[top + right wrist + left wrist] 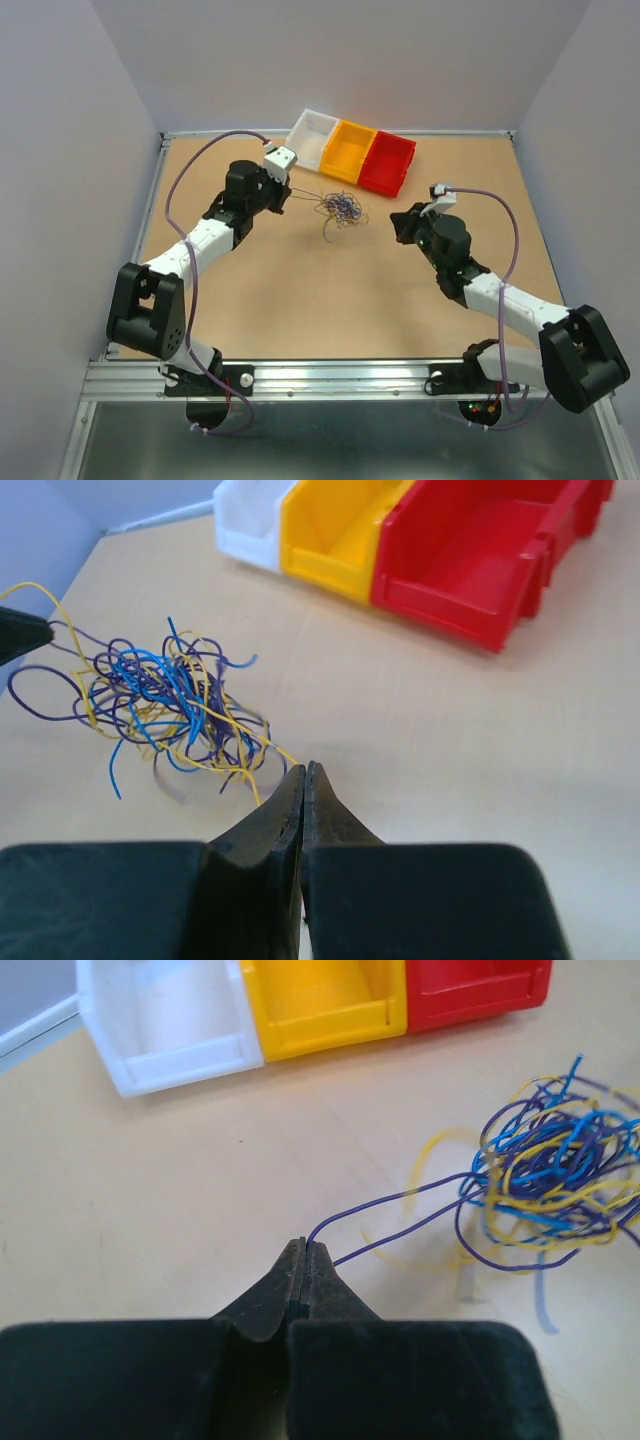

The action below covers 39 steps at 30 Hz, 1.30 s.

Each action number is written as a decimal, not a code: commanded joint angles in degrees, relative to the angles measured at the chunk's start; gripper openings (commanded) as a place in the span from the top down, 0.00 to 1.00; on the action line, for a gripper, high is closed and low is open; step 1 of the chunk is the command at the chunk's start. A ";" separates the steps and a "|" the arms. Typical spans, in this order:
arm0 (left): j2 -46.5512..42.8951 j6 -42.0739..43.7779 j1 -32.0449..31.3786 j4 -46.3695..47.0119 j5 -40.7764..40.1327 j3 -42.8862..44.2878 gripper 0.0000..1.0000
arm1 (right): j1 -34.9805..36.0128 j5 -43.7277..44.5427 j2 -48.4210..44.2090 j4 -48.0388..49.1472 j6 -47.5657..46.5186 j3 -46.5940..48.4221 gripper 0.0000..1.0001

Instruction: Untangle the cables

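The cables (340,208) are a small tangle of thin blue, dark purple and yellow wires in the middle of the table, just in front of the bins. My left gripper (303,1245) is shut on a purple strand (380,1205) that runs right into the tangle (560,1170). In the top view this gripper (290,196) sits left of the tangle. My right gripper (304,768) is shut, and a yellow strand (262,738) from the tangle (165,695) ends short of its tips. It (398,222) sits right of the tangle. The left fingertip (20,635) shows at the far left of the right wrist view.
Three open bins stand in a row behind the tangle: white (312,138), yellow (347,150), red (388,162). Grey walls close in the table on three sides. A metal rail (330,378) runs along the near edge by the arm bases.
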 commanded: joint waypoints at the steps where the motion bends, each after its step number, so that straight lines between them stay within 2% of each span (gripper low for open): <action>1: -2.66 -0.37 1.95 3.80 2.03 -0.50 1.00 | -0.16 8.80 -3.57 -3.14 -0.17 -2.01 0.99; 2: -2.83 0.68 1.86 3.80 6.75 -0.94 1.00 | -0.16 5.04 -3.57 -3.23 -1.22 -1.75 1.00; 4: -2.75 1.83 1.33 3.28 10.38 -1.03 1.00 | -0.16 -0.42 -3.23 -3.23 -3.42 -1.48 0.97; 7: -2.75 5.33 -1.04 1.44 14.26 -1.12 1.00 | -0.07 -16.39 -1.74 0.01 -5.97 -1.39 0.67; 8: -3.01 6.04 -1.74 1.34 14.44 -1.38 1.00 | -0.16 -18.36 -1.29 0.63 -6.33 -1.30 0.56; 9: -3.27 6.66 -2.27 1.34 15.14 -1.73 1.00 | -0.07 -19.86 -0.94 1.60 -6.59 -1.30 0.39; 10: -3.62 7.71 -3.32 1.25 15.50 -2.35 1.00 | -0.07 -21.18 -0.33 2.39 -7.03 -1.39 0.32; 12: -4.68 8.42 -3.94 1.25 16.72 -2.79 1.00 | -0.07 -23.21 1.60 5.03 -7.38 -1.30 0.19; 15: -5.29 9.56 -4.29 0.81 18.74 -3.14 1.00 | -0.07 -27.07 6.59 7.49 -8.97 0.45 0.15; 25: -4.42 10.18 -4.65 0.11 16.99 -2.70 1.00 | 0.72 -29.19 26.90 11.01 -12.92 14.59 0.15; 35: -2.13 9.83 -4.65 0.11 13.04 -1.56 1.00 | 4.41 -28.49 38.34 11.63 -13.28 24.71 0.20; 38: -1.52 9.66 -4.65 0.11 11.90 -1.21 1.00 | 4.76 -27.08 40.63 10.84 -13.19 25.94 0.44; 39: -1.52 9.74 -4.65 0.20 11.20 -1.21 1.00 | 4.76 -26.73 40.72 10.75 -13.28 25.86 0.62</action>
